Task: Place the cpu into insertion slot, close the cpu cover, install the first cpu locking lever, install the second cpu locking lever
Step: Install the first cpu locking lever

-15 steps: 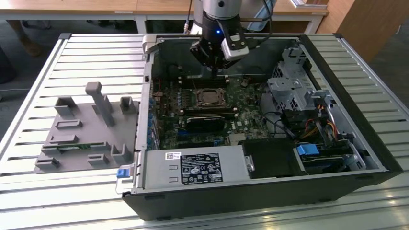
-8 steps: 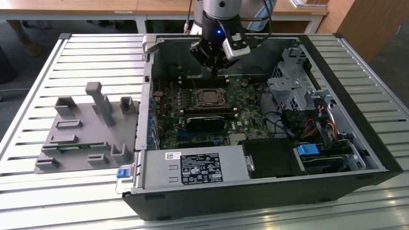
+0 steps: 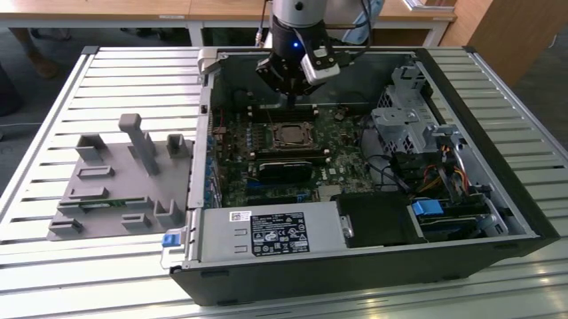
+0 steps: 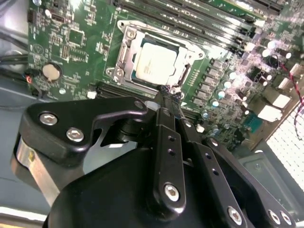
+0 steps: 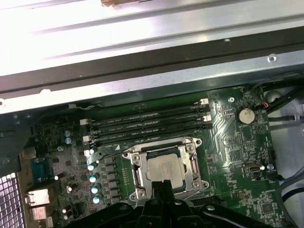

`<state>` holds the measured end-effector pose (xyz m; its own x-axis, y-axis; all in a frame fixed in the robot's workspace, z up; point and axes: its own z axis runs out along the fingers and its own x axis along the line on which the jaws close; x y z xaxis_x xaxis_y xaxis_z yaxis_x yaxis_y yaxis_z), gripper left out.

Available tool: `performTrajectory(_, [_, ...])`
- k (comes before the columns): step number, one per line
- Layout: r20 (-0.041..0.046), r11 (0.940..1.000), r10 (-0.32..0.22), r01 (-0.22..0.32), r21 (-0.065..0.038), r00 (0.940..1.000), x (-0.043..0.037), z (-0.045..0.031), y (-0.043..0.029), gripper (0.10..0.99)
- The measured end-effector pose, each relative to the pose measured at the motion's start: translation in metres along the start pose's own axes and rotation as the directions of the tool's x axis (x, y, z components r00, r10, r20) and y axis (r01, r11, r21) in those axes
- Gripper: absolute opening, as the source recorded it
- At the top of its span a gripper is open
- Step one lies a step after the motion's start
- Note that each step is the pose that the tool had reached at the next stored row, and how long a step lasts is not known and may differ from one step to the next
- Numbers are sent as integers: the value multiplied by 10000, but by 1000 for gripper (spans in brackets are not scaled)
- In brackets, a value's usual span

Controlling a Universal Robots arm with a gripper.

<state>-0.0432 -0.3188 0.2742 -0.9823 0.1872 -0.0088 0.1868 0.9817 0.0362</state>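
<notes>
The cpu (image 4: 156, 61) (image 5: 165, 168), a dull silver square, lies in the insertion slot (image 3: 291, 135) on the green board. The cpu cover (image 4: 124, 52) (image 5: 135, 164), a silver frame, lies flat around it, and the chip shows through its window. My gripper (image 4: 167, 93) (image 5: 164, 186) hangs shut just over one edge of the socket, its thin black fingertips pressed together with nothing between them. In the exterior view the gripper (image 3: 290, 100) sits low inside the case, at the far side of the socket. A thin wire lever (image 5: 111, 151) runs beside the socket; whether it is latched I cannot tell.
Long black memory slots (image 5: 147, 124) lie beside the socket. The black case wall (image 3: 206, 133) and the drive cage with cables (image 3: 417, 133) hem in the board. The power supply (image 3: 266, 232) is at the near end. A grey fixture tray (image 3: 116, 179) rests on the slatted table at the exterior view's left.
</notes>
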Motion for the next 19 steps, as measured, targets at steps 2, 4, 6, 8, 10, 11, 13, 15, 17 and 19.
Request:
performTrajectory(2, [-16, 9996, -281, 281, -28, 9996, 0, 2, 0, 106])
performTrajectory(4, [-23, 9988, -492, 492, -38, 9988, 2, 4, -1, 106])
performTrajectory(6, [-20, 9982, -595, 595, -45, 9982, 9, 5, -3, 106])
performTrajectory(8, [-11, 9978, -667, 667, -45, 9978, 20, 5, -7, 106])
performTrajectory(10, [5, 9974, -725, 725, -49, 9974, 36, 5, -12, 106])
performTrajectory(11, [13, 9972, -752, 752, -51, 9972, 45, 5, -14, 106])
performTrajectory(13, [31, 9967, -806, 806, -54, 9967, 66, 5, -19, 106])
performTrajectory(15, [44, 9964, -844, 845, -56, 9964, 92, 5, -24, 106])
performTrajectory(17, [54, 9962, -874, 874, -57, 9962, 127, 4, -32, 106])
performTrajectory(19, [66, 9961, -881, 881, -58, 9961, 182, 3, -42, 106])
